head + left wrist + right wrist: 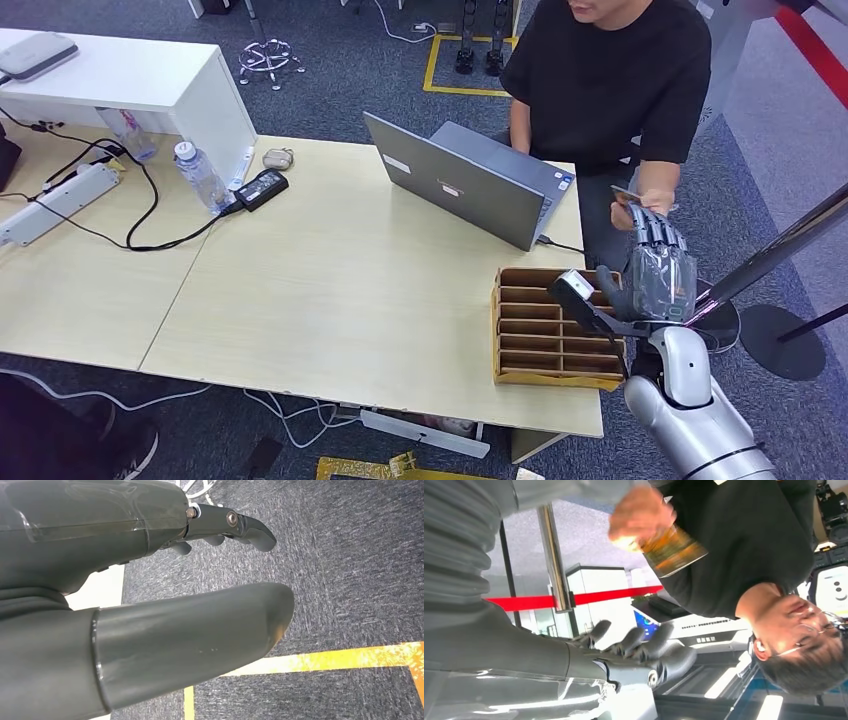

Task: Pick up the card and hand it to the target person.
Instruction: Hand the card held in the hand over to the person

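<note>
Reaching up beside the surface [350, 300], the right hand [660, 268] holds nothing, fingers apart; the card [672, 551] sits in the person's hand [639, 515]; the left hand [150, 595] hangs above carpet, fingers apart.

The silver right arm [695, 415] is raised from the lower right of the head view, bent upward at the wrist, with a dark camera module [578, 296] mounted beside the wrist. The grey, ribbed right hand [660, 262] is held upright, its dark fingers [655, 232] extended and slightly apart; nothing is held in it. In the right wrist view, the same fingers [644, 642] are seen stretched out and loosely spread, empty.

The grey left hand [150, 605] is seen in the left wrist view, its thick thumb [200, 635] extended and its darker fingers [240, 527] gently curved, parted from the thumb, with nothing between them.
</note>
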